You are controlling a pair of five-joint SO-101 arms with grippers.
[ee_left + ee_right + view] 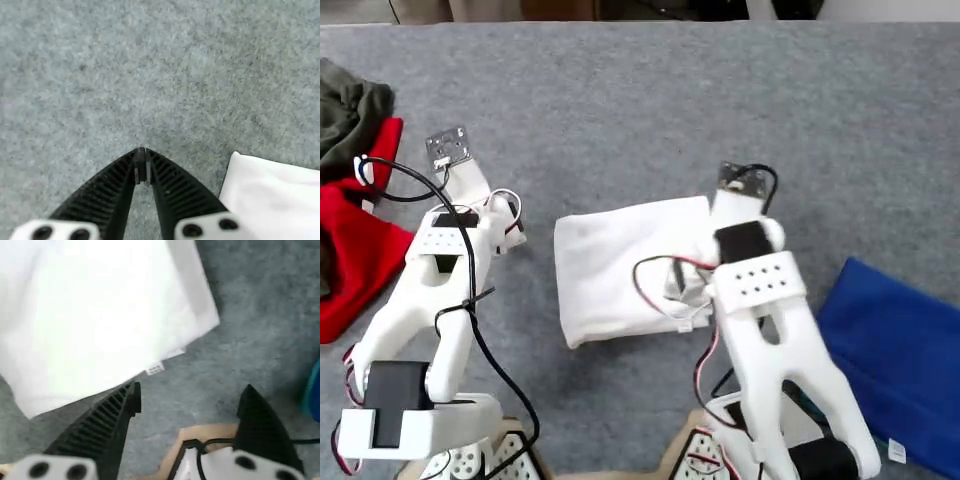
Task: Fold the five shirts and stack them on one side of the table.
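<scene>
L tool [141, 172] closed; R tool [192, 395] spread by white shirt [620, 275].

One white shirt [610, 270], one blue shirt [900, 350], one red shirt [355, 260], one green shirt [350, 110], two arms [430, 300] [770, 320]

Logged left arm [438, 290] extended forward from its base, wrist pitched down. Found left gripper [141, 170] closed, black ribbed fingers [107, 197] meeting at the tips. Logged right arm [767, 300] likewise extended forward, wrist tilted down. Found right gripper [191, 392] spread wide, fingertips well apart.
</scene>
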